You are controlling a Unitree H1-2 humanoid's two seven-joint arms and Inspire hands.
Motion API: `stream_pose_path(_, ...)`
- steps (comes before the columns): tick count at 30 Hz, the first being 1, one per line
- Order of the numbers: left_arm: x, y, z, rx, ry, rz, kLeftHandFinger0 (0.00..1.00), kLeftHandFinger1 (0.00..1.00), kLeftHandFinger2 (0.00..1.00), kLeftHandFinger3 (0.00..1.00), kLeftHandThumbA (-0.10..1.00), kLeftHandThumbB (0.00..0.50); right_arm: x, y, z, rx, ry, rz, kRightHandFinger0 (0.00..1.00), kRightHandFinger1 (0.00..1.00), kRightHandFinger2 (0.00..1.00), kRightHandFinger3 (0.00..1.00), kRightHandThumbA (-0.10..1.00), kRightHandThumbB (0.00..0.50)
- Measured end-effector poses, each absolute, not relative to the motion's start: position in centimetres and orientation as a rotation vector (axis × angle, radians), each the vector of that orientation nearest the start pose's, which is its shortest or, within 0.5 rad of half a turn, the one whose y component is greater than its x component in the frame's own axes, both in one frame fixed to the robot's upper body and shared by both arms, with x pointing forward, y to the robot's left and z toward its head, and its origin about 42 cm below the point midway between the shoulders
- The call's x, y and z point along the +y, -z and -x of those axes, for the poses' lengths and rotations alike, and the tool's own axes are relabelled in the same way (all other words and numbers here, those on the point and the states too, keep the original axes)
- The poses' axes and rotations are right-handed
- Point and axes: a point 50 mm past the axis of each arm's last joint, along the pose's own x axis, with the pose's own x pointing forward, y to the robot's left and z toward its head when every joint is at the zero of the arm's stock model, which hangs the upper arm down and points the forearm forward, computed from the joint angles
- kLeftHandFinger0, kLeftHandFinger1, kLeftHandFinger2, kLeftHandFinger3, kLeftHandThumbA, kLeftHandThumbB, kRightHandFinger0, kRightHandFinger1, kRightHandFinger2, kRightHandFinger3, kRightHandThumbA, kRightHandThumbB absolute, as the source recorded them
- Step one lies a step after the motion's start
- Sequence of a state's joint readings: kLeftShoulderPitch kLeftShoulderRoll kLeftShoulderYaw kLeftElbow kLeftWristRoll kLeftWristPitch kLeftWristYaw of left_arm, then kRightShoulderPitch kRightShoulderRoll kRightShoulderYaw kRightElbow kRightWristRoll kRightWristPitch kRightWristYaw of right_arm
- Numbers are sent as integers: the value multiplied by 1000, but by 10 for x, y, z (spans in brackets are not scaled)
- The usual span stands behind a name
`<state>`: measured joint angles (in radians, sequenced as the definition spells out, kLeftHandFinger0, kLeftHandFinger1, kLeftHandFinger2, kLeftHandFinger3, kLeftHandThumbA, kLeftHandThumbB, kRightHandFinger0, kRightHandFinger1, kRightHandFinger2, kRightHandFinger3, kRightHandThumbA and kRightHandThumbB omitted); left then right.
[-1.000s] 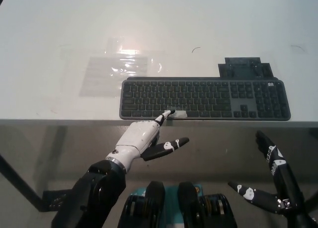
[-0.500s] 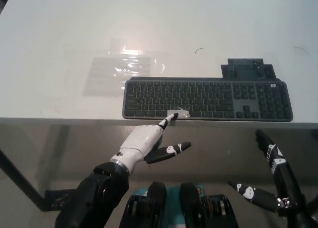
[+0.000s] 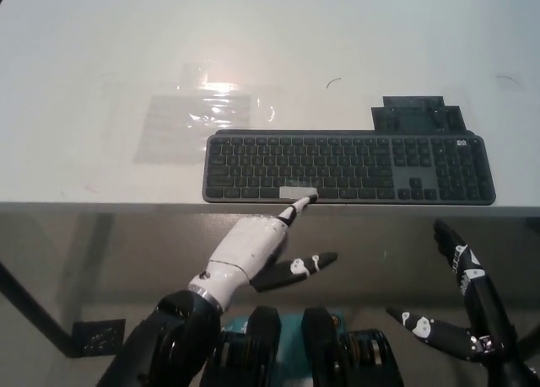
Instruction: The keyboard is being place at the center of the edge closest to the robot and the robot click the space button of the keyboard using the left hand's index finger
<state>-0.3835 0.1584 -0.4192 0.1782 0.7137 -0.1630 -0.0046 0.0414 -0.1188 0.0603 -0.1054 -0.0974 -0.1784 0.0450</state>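
A dark grey keyboard (image 3: 348,167) lies along the near edge of the white table (image 3: 253,41), a little right of centre. Its space bar (image 3: 296,192) is marked with pale tape. My white left hand (image 3: 253,248) is below the table edge, one finger stretched out with its tip at the keyboard's front edge just right of the taped key; the other fingers are curled in and it holds nothing. My black right hand (image 3: 460,307) rests low at the bottom right, fingers spread, holding nothing.
A clear plastic sheet (image 3: 198,117) lies flat on the table left of the keyboard. A dark flat object (image 3: 415,115) sits just behind the keyboard's right part. A short dark mark (image 3: 333,83) is on the table further back.
My left hand has drawn back toward me and slid right: the fingertip that rested on the taped space bar is now off it, at the keyboard's front edge. The right hand is unchanged.
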Motion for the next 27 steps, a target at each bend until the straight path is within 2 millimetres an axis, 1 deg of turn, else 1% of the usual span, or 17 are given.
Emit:
stream_pose_path(3,117,-172,-354,-539,461,-909,0,0,40,1000,1000,434,-228,-123,-268,-229,-118,212,1000,1000,1000,1000,1000,292)
stream_pose_path(5,116,-182,-341,-577,456,-886,0,0,148,1000,1000,389,-228,-122,-267,-224,-118,211,1000,1000,1000,1000,1000,288)
stream_pose_path(6,117,-187,-334,-598,452,-872,0,11,208,1000,1000,393,-228,-121,-267,-222,-118,211,1000,1000,1000,1000,1000,279)
stream_pose_path(7,118,-189,-329,-608,450,-863,0,21,172,1000,1000,384,-228,-121,-267,-220,-118,211,1000,1000,1000,1000,1000,279)
stream_pose_path(9,122,-200,-312,-650,441,-835,0,23,230,1000,1000,394,-228,-120,-267,-217,-117,212,1000,1000,1000,1000,1000,288)
stream_pose_path(10,124,-204,-306,-663,438,-826,0,1,131,1000,1000,383,-228,-120,-267,-216,-117,212,1000,1000,1000,1000,1000,289)
stream_pose_path(12,135,-212,-288,-692,426,-808,0,0,173,1000,1000,415,-228,-119,-266,-212,-117,212,1000,1000,1000,1000,1000,286)
stream_pose_path(13,141,-216,-281,-701,418,-801,0,0,166,1000,1000,403,-228,-118,-266,-210,-117,212,1000,1000,1000,1000,1000,283)
stream_pose_path(16,162,-226,-259,-720,388,-780,0,0,117,1000,1000,410,-229,-117,-265,-206,-116,212,1000,1000,1000,1000,1000,290)
stream_pose_path(18,175,-230,-248,-718,368,-764,0,0,3,1000,1000,415,-229,-116,-263,-202,-115,212,1000,1000,1000,1000,1000,277)
stream_pose_path(21,194,-226,-237,-671,342,-731,0,0,0,1000,1000,418,-229,-114,-261,-196,-115,211,1000,1000,1000,1000,1000,275)
stream_pose_path(22,202,-222,-234,-642,330,-711,81,11,60,1000,1000,429,-229,-114,-261,-195,-114,209,1000,1000,1000,1000,1000,275)
stream_pose_path(23,207,-219,-231,-626,323,-696,434,230,273,1000,1000,396,-229,-114,-261,-194,-114,209,1000,1000,1000,1000,1000,284)
stream_pose_path(24,212,-218,-229,-613,314,-689,664,365,408,1000,1000,338,-229,-113,-260,-193,-114,209,1000,1000,1000,1000,1000,284)
stream_pose_path(25,218,-214,-227,-593,305,-672,1000,607,649,1000,1000,352,-229,-113,-260,-191,-113,209,1000,1000,1000,1000,1000,278)
stream_pose_path(26,223,-211,-226,-577,301,-657,1000,687,723,1000,1000,354,-229,-112,-259,-187,-113,209,1000,1000,1000,1000,1000,277)
stream_pose_path(27,227,-207,-225,-561,297,-644,1000,921,975,1000,1000,378,-229,-111,-258,-185,-113,209,1000,1000,1000,1000,1000,275)
